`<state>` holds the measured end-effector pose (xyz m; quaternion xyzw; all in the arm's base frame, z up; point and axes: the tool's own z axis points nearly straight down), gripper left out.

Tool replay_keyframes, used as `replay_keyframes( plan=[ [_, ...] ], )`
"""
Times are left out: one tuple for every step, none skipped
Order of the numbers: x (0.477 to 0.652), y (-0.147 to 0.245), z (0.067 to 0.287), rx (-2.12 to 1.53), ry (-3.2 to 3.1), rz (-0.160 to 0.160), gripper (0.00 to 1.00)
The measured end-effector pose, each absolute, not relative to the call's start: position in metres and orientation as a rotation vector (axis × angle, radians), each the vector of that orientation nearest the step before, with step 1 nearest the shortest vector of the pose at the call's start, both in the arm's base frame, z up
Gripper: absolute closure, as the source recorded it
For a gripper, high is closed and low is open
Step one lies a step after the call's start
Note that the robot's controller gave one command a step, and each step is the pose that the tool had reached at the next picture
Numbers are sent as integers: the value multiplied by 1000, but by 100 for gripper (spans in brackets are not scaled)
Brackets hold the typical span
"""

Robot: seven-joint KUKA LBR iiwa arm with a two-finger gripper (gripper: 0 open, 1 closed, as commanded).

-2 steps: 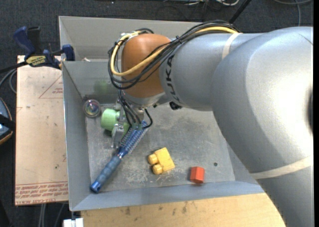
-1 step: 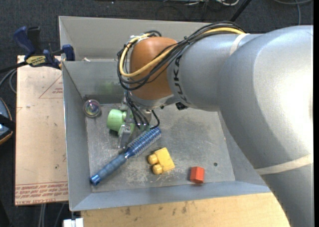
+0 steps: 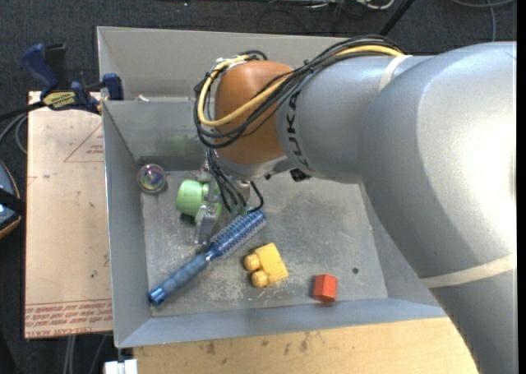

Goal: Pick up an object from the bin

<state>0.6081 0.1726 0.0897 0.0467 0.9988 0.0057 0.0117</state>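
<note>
My gripper (image 3: pixel 215 206) hangs low over the left middle of the bin, under the arm's orange cover. It sits just right of a light green cylinder-shaped piece (image 3: pixel 191 196) and just above the bristled head of a blue hairbrush (image 3: pixel 209 254). The brush lies slantwise, its handle pointing to the near left corner. Whether the gripper touches either thing cannot be told from here.
A shiny round metallic thing (image 3: pixel 152 177) lies near the left wall. A yellow toy brick (image 3: pixel 265 265) and a small red block (image 3: pixel 325 287) rest near the front wall. The big arm covers the bin's right and back parts.
</note>
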Motion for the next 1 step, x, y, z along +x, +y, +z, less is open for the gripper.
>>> replay_keyframes(
  plan=[
    [618, 170, 241, 12, 3130, 5, 100]
  ],
)
